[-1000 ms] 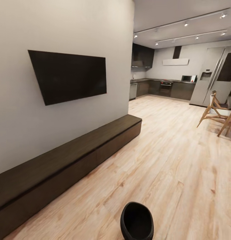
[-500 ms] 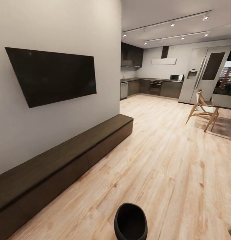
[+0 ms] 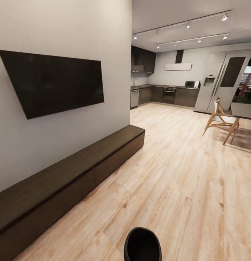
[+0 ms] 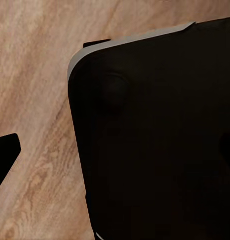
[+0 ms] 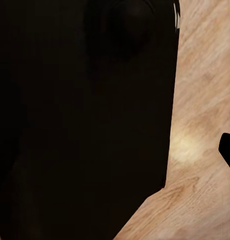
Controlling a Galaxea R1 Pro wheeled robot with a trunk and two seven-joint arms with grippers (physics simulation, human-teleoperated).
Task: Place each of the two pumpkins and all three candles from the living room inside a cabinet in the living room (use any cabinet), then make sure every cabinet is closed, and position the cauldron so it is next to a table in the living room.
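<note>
The cabinet [image 3: 67, 177], a long low dark brown unit, runs along the wall on the left under a black TV screen [image 3: 56, 81]; its flat fronts are all shut. Pumpkins, candles, cauldron and the coffee table are out of view. In the left wrist view a dark fingertip [image 4: 5, 155] of my left gripper sits at the picture's edge over wood floor, beside a black panel [image 4: 159, 140] of my own body. The right wrist view has a dark fingertip [image 5: 228, 150] at its edge next to a similar black panel [image 5: 85, 120]. Nothing lies between the fingers of either gripper.
Pale wood floor [image 3: 183, 181] stretches ahead to a dark kitchen [image 3: 169, 96] with a steel fridge [image 3: 227, 79]. A wooden chair [image 3: 219, 117] and dining table [image 3: 245, 110] stand at the right. A black rounded part [image 3: 142, 246] of my body shows at the bottom edge.
The whole picture has shifted as my camera turned and moved: TV and cabinet slid left, the kitchen and dining chair slid left too. Nothing in the room moved by itself.
</note>
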